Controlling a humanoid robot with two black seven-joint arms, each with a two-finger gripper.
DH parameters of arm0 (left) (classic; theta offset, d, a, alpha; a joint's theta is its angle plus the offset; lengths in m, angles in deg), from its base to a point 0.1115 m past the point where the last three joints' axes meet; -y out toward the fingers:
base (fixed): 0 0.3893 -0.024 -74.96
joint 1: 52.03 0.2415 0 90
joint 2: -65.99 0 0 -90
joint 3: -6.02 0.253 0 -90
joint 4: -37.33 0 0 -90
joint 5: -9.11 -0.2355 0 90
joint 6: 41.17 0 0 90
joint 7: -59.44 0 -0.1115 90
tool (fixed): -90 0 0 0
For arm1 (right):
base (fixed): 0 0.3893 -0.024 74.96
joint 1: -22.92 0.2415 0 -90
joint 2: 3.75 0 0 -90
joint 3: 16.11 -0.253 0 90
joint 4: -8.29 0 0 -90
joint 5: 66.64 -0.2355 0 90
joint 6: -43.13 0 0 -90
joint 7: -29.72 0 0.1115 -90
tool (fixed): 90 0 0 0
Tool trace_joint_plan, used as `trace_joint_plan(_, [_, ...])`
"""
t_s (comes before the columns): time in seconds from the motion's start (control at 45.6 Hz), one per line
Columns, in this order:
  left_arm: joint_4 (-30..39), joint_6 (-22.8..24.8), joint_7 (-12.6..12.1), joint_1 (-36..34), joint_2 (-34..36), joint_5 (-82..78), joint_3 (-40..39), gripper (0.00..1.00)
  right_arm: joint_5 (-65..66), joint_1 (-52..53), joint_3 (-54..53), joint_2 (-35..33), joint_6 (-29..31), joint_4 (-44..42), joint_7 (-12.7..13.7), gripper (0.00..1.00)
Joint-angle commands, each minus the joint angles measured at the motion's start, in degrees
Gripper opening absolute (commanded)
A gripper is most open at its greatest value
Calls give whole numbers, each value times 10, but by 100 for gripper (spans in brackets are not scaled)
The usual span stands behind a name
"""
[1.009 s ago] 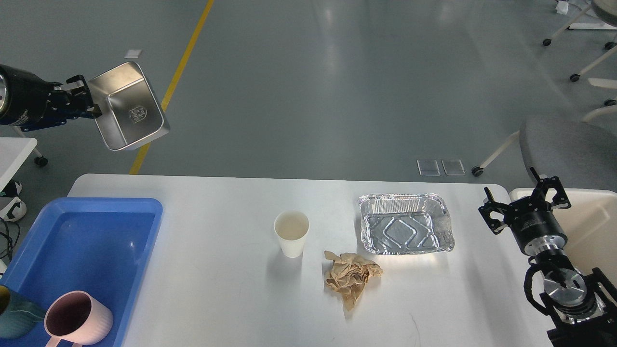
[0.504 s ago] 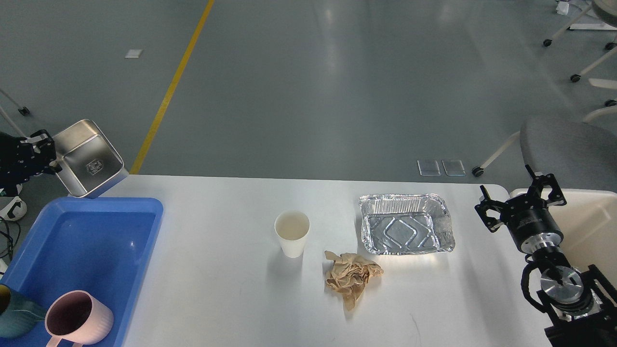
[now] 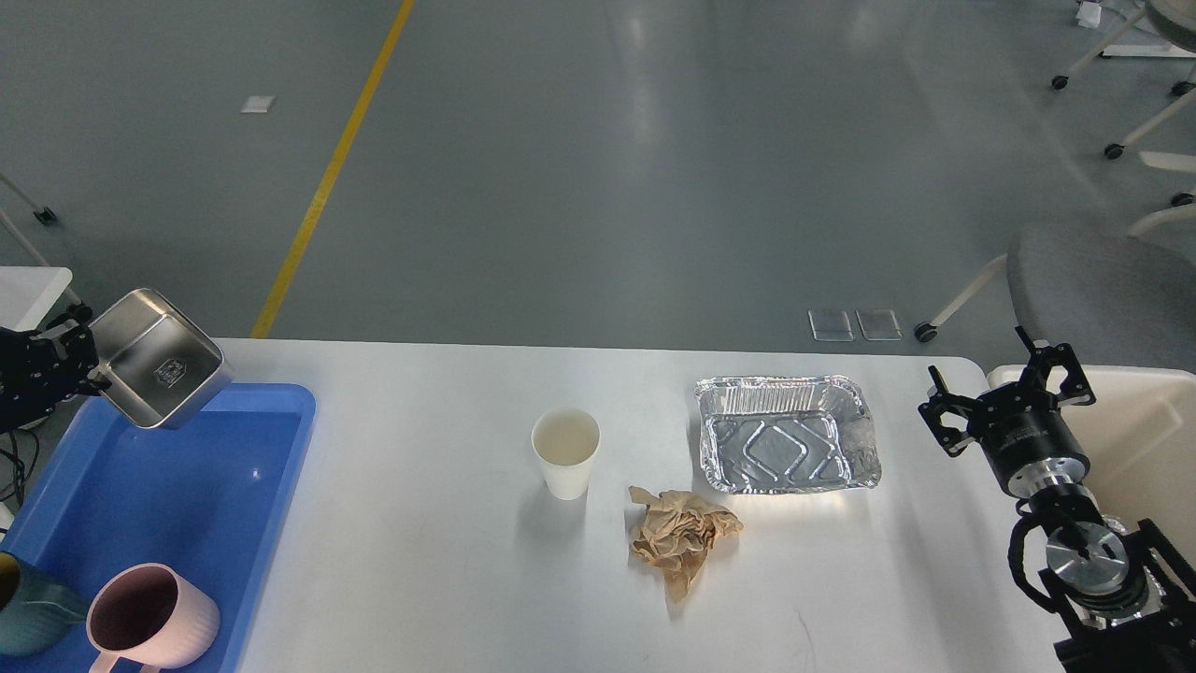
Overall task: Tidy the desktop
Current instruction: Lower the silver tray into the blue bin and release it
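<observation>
Pretty bare room honestly. The floor is a smooth grey-green coated concrete floor (image 3: 607,168), glossy enough to catch soft pale reflections from overhead lighting near the top middle. A painted yellow floor line (image 3: 327,178) runs diagonally from the top down toward the left. There's a small white square patch on the floor (image 3: 259,104) left of that line, and two clear rectangular floor plates (image 3: 855,324) side by side further right. On the right sits a grey upholstered chair seat on white wheeled legs (image 3: 1093,285), with more white caster legs of other furniture (image 3: 1135,112) in the upper right corner. A small white side table corner (image 3: 28,290) pokes in at the left edge.
</observation>
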Motion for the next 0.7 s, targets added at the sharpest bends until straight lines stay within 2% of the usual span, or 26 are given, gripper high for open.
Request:
trace_joint_plan(0.0, [-12,-8,66,3,0,-32,3,0,0,-1,0,1,0,0,0,100])
trace_joint_plan(0.066, [-19,-9,100,6,-1,-52,6,0,0,-1,0,1,0,1,0,100])
trace_joint_plan(0.154, [-21,-14,124,21,-2,-74,9,0,0,-1,0,2,0,1,0,100])
trace_joint_plan(0.417, [-26,-41,135,64,-4,-76,10,0,0,-3,1,3,1,0,0,100])
trace_joint_plan(0.57, [-40,-44,159,77,-9,-80,11,0,1,-3,3,9,1,1,0,100])
trace_joint_plan(0.68, [-51,-59,163,77,-21,-91,11,0,1,-3,3,9,1,0,0,100])
